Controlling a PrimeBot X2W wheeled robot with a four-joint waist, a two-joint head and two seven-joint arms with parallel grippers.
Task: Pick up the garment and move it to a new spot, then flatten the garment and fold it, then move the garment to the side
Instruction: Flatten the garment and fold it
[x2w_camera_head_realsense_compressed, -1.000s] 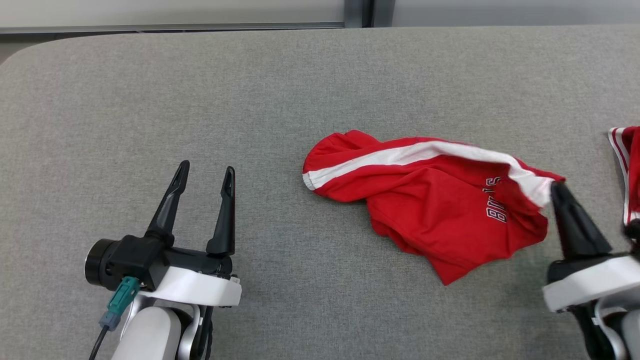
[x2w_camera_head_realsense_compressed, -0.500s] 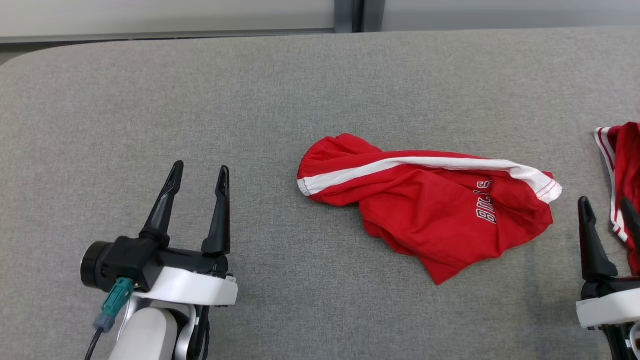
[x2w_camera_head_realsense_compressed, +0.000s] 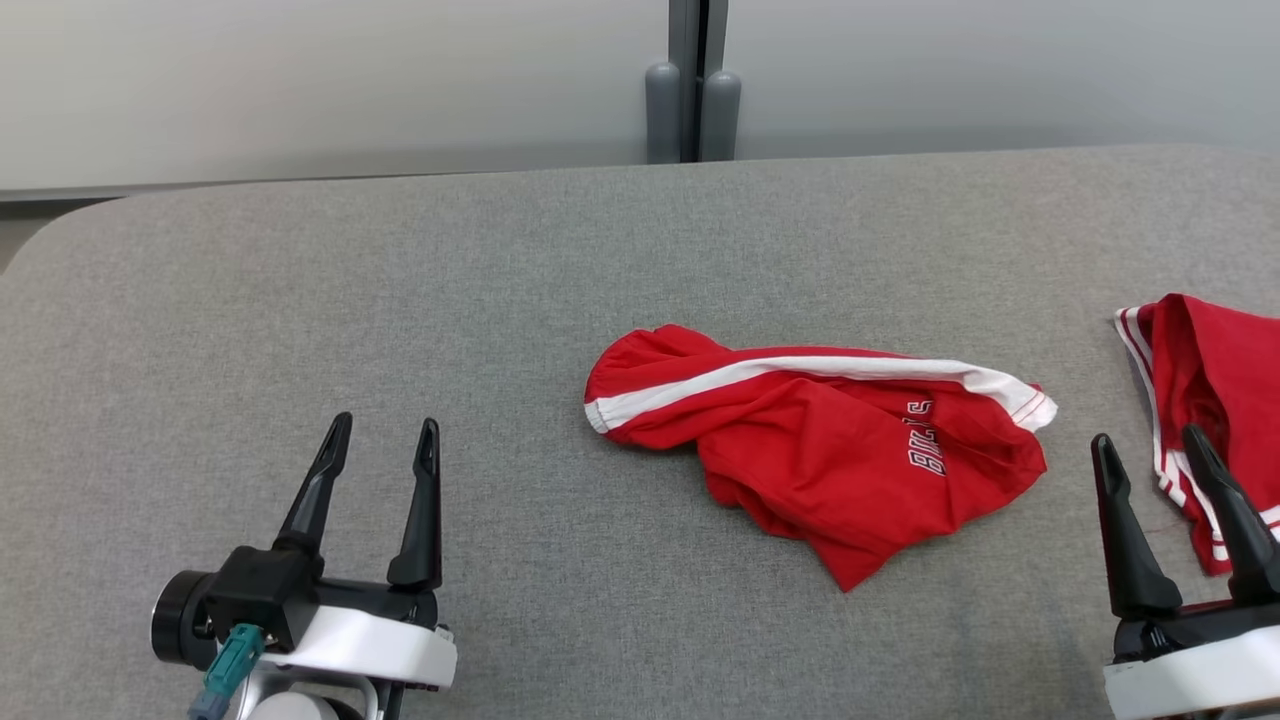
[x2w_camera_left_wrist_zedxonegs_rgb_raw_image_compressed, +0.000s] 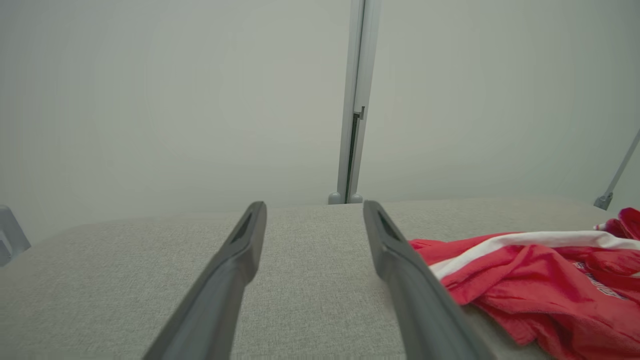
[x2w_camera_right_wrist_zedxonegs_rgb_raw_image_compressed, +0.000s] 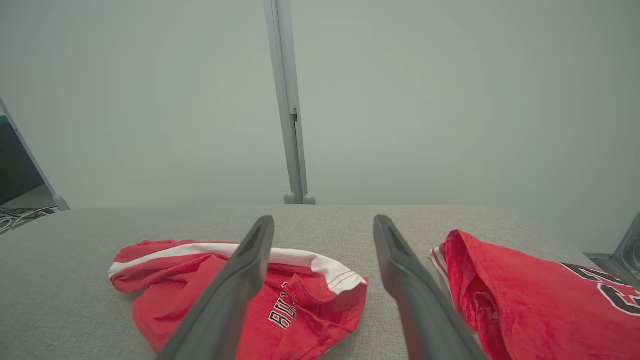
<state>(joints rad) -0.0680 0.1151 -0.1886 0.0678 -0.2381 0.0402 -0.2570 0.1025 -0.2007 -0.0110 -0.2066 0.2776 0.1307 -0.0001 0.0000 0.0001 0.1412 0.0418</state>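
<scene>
**Release after relocation.** The garment (x2w_camera_head_realsense_compressed: 830, 455), red with a white stripe (x2w_camera_head_realsense_compressed: 800, 372) and pale lettering (x2w_camera_head_realsense_compressed: 928, 440), lies in a crumpled heap on the grey table (x2w_camera_head_realsense_compressed: 400, 300), right of centre and free of both arms. One second earlier the right gripper (x2w_camera_head_realsense_compressed: 1145, 437) was closed on the heap's right-hand edge, lifting the striped hem. Now its fingers stand apart and are drawn back toward the robot, near that edge but not touching it, and the hem has sunk onto the heap. The left gripper (x2w_camera_head_realsense_compressed: 386, 421), its fingers likewise apart and holding nothing, sits well apart on the left, its stance unchanged. The whole head view has shifted, showing more of the wall and its post (x2w_camera_head_realsense_compressed: 692, 90); this is a camera tilt, not a displacement of the cloth. A second red garment (x2w_camera_head_realsense_compressed: 1215, 380) lies at the table's right edge, close to the right gripper. The move to a new spot appears complete, so flattening comes next. As the cloth is bunched in overlapping layers, each gripper will probably need to take a separate edge and draw it outward.
</scene>
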